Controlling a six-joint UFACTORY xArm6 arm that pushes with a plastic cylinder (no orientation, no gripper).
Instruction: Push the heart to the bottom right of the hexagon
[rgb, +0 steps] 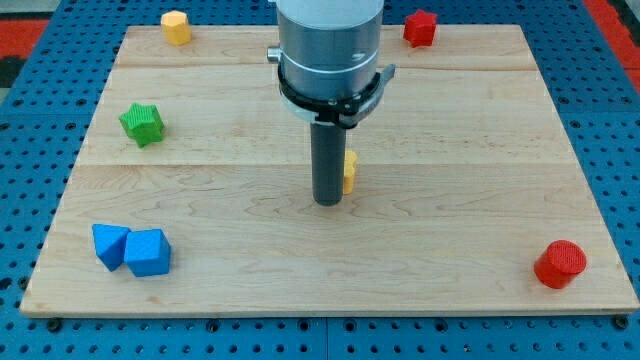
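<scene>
A yellow block, probably the heart, sits near the board's middle; only its right edge shows from behind my rod. My tip rests on the board just to the view's left of and slightly below this block, touching or nearly touching it. The yellow hexagon stands far off at the board's top left edge. The rod hangs from the grey arm body at the view's top centre.
A red star sits at the top right edge. A green star is at the left. Two blue blocks touch at the bottom left. A red cylinder is at the bottom right. The wooden board lies on a blue pegboard.
</scene>
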